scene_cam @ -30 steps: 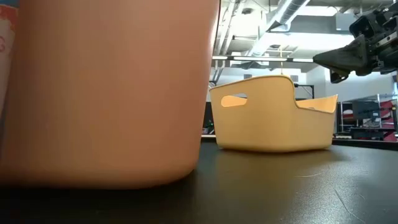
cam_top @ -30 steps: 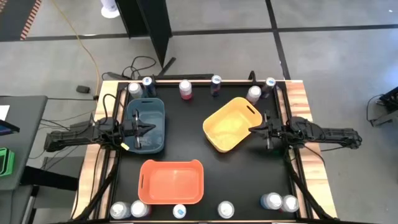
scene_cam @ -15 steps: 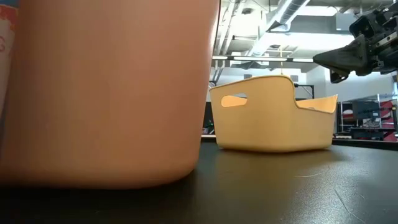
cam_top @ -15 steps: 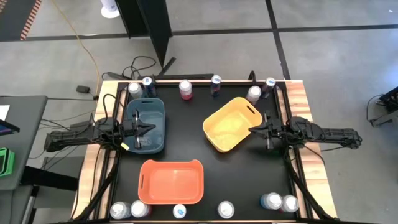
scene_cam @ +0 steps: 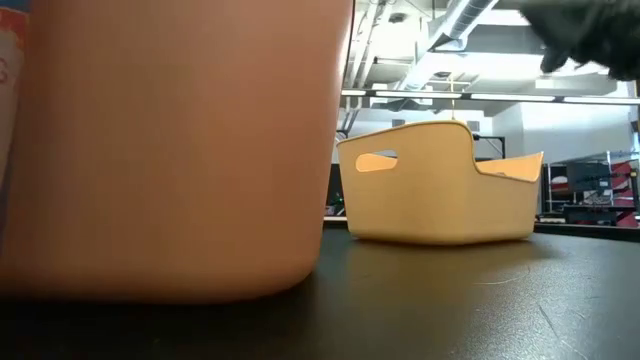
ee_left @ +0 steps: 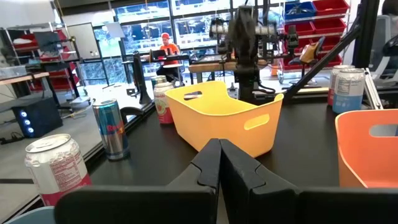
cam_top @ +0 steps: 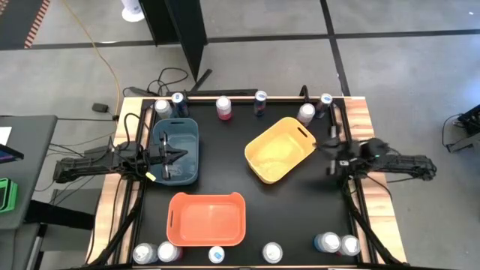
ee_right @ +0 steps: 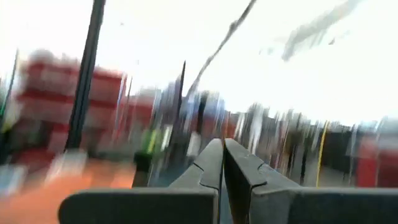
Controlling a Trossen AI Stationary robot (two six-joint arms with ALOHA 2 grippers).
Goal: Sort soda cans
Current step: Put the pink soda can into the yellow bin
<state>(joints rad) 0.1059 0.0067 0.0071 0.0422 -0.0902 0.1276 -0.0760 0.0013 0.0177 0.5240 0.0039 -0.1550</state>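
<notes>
Over the blue rectangular plastic bin [cam_top: 176, 150] at the left of the black table top [cam_top: 225, 176] hangs the left gripper [cam_top: 180, 153], its two dark fingers [ee_left: 211, 168] pressed together and holding nothing. At the right edge of the table, beside the yellow rectangular plastic bin [cam_top: 279, 149], the right gripper [cam_top: 331, 160] has its fingers [ee_right: 214, 165] closed against each other as well, with nothing between them. An orange rectangular plastic bin [cam_top: 206, 218] sits at the near middle of the table; all three bins look empty from above. The small metal soda cans stand outside the bins in two rows. Along the far edge are six: a silver-white can [cam_top: 162, 107], a blue-labelled can [cam_top: 178, 99], a pink can [cam_top: 223, 108], a dark blue can [cam_top: 260, 100], another pale can [cam_top: 306, 113] and one more blue-topped can [cam_top: 325, 100]. Along the near edge stand six more, among them a pair at the left corner [cam_top: 155, 253], two single cans near the middle [cam_top: 271, 252] and a pair at the right corner [cam_top: 337, 244]
</notes>
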